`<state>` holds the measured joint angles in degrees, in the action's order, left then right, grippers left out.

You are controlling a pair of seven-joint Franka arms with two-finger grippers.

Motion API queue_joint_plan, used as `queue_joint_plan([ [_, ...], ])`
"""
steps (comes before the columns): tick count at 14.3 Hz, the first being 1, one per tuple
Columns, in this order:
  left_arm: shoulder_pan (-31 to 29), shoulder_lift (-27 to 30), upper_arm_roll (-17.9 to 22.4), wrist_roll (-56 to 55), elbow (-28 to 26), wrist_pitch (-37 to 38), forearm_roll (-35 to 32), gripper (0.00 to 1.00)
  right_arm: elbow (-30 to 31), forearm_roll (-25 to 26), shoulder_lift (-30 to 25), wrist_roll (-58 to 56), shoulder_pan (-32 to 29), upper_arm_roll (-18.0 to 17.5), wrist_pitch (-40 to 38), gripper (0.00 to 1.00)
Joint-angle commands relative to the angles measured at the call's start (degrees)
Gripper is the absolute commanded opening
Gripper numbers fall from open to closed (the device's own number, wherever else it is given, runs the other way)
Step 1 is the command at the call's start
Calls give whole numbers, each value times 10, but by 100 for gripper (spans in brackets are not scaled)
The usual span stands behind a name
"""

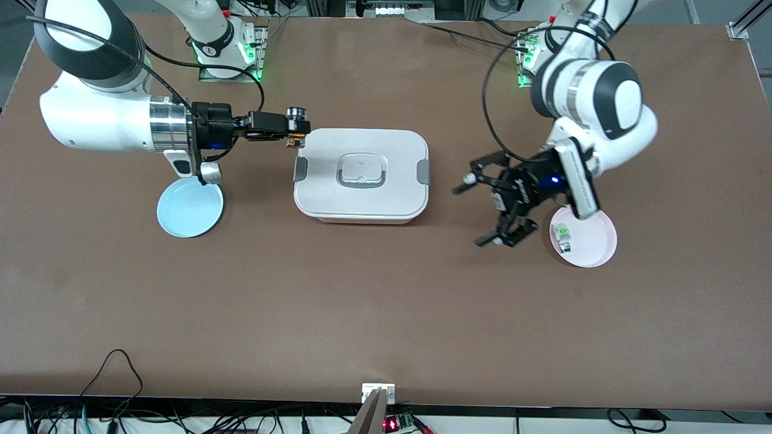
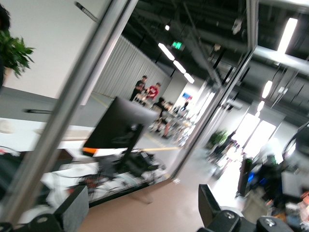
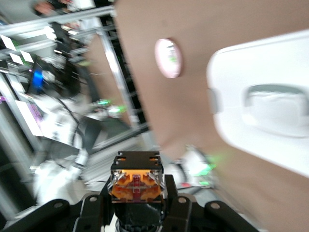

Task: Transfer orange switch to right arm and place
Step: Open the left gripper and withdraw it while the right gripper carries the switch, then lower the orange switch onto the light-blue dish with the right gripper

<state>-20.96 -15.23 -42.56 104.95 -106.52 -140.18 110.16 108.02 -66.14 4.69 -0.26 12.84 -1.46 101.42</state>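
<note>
Even, bright overhead light in the front view, soft shadows; both wrist views smear with motion blur, ceiling strip lamps (image 2: 173,51) glaring toward one o'clock.

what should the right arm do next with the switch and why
Probably carry it toward the blue plate and lower it there. The right tool is shut on the orange switch above the white box's edge, the left tool is open and empty beside the pink plate, so the handover looks done.
</note>
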Motion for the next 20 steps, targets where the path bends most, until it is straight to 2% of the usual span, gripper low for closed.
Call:
queue_joint_plan([
  [1, -11, 28, 71, -12, -12, 52, -144, 100, -33, 130, 1, -31, -6, 5, -24, 10],
  [4, -12, 38, 162, -81, -5, 103, -338, 100, -34, 269, -2, -109, -8, 16, -40, 10],
  [6, -12, 51, 203, -164, 10, 119, -451, 100, -34, 360, -2, -173, -8, 22, -51, 10],
  [9, -12, 67, 227, -314, 18, 122, -582, 100, -29, 459, -2, -292, -9, 38, -55, 10],
  [12, -11, 77, 239, -465, 46, 148, -718, 100, -25, 535, 1, -422, -9, 57, -46, 10],
  [15, -8, 89, 244, -596, 80, 206, -823, 100, 1, 576, 1, -551, -9, 80, -10, 10],
  [17, -4, 93, 245, -693, 105, 257, -894, 100, 36, 578, 1, -658, -9, 104, 44, 10],
  [20, 21, 107, 246, -830, 140, 342, -997, 100, 94, 594, 1, -735, -9, 126, 128, 10],
])
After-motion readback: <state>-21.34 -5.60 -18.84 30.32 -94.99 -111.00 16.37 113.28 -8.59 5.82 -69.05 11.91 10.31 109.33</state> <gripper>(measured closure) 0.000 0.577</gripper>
